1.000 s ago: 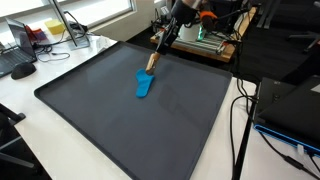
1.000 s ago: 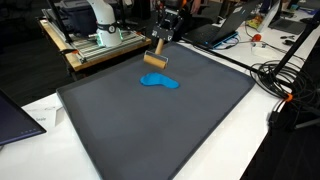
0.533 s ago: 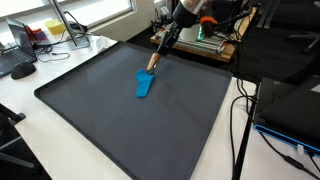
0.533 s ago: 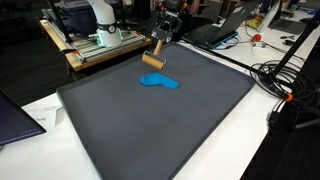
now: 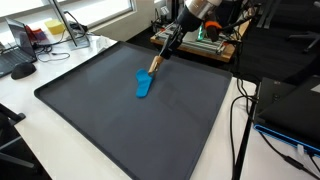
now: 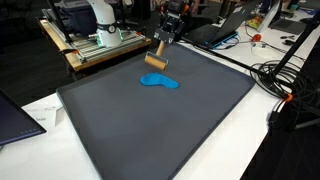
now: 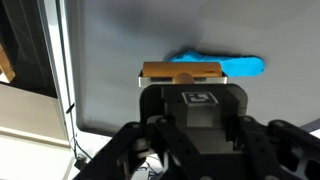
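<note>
My gripper [image 5: 172,40] [image 6: 168,30] is shut on the wooden handle of a small roller tool, which hangs tilted over the far part of the dark grey mat [image 5: 120,130] [image 6: 160,130]. The wooden roller hovers just beyond a flat blue object [image 5: 144,85] [image 6: 159,81] lying on the mat. In the wrist view the gripper's black body with a square marker [image 7: 190,100] fills the space between my fingers, the tool's roller end [image 7: 181,71] points away, and the blue object [image 7: 228,65] lies right behind it. The fingertips are mostly hidden.
A wooden bench with equipment [image 6: 95,40] stands behind the mat, beside the robot base. Laptops and cables [image 6: 285,85] lie along one side of the table. A keyboard and clutter [image 5: 30,55] sit at the other end, and black cases [image 5: 290,110] stand nearby.
The arm has shifted slightly to the side near the mat's far edge, carrying the tool with it. The blue object has not moved and the grip is unchanged.
</note>
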{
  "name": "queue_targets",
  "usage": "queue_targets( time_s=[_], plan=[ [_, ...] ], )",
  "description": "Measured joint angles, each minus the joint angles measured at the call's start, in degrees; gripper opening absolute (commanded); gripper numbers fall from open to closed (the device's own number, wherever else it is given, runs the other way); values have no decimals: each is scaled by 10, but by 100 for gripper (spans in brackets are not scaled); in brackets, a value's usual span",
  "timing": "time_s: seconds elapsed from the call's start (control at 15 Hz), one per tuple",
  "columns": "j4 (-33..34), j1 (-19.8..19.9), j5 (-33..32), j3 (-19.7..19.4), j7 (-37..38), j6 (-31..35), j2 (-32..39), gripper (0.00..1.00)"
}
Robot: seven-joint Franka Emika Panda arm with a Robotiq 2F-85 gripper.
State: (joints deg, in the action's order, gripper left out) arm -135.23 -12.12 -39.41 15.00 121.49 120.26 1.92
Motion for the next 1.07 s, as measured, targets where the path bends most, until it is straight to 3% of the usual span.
queue_targets(
  time_s=[0.4, 1.07],
  plan=[
    [25, -32, -51, 1, 99, -46, 22, 22],
    [116, -91, -141, 8, 160, -151, 116, 22]
  ],
)
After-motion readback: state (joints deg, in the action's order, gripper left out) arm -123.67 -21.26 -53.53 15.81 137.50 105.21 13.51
